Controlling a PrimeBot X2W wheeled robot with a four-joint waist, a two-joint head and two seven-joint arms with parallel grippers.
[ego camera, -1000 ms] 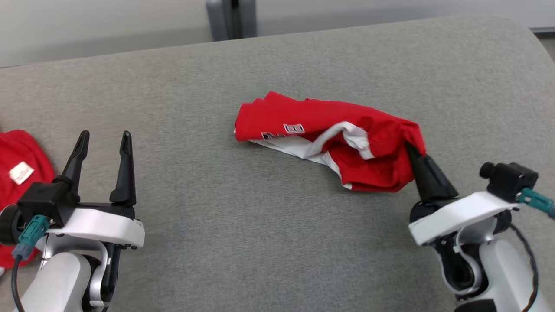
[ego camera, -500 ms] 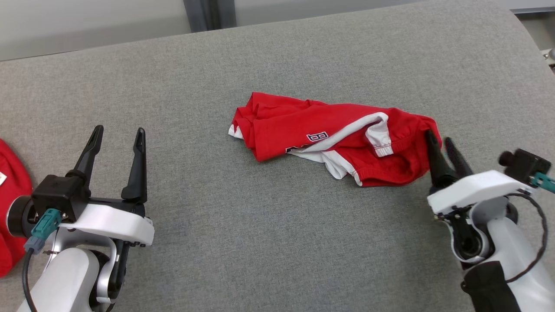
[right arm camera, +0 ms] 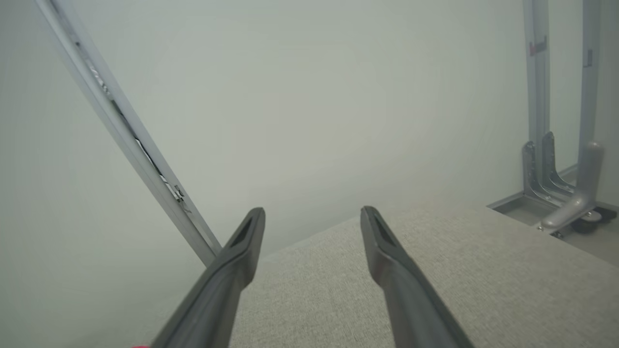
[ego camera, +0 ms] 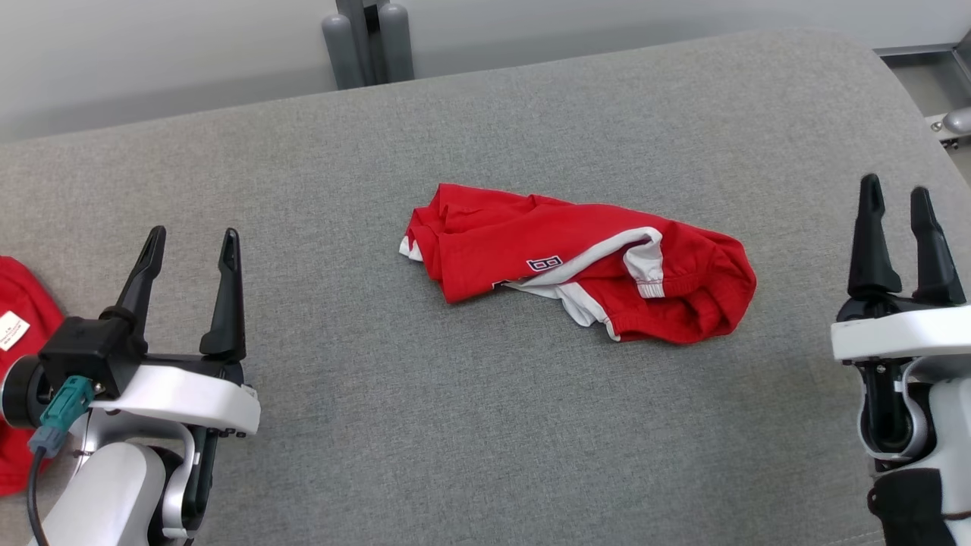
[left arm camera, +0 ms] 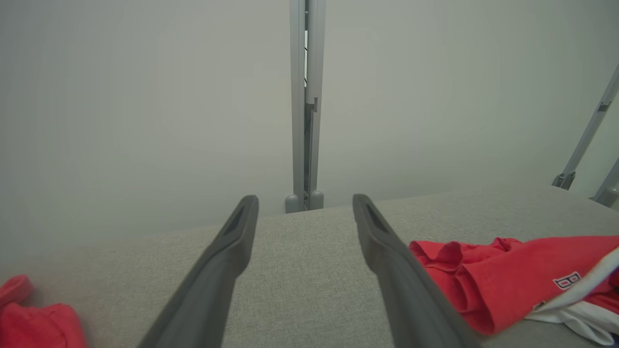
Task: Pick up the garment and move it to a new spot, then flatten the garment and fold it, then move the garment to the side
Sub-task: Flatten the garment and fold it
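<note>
Right gripper [ego camera: 895,188]: fingers apart and holding nothing. A second ago it was pinched on the garment's right edge; it has since let go and drawn back to the right, well apart from the cloth.
Left gripper [ego camera: 193,233]: fingers spread wide and empty, hovering at the lower left as before.
Garment [ego camera: 576,262]: red with white trim, lying crumpled and bunched near the middle of the grey desk [ego camera: 485,425], between the two grippers and touched by neither.
Second red cloth [ego camera: 15,334]: at the left edge, beside the left gripper.
Task meaning: the move to a new spot looks finished. Flattening likely comes next, and both grippers are free for it.
</note>
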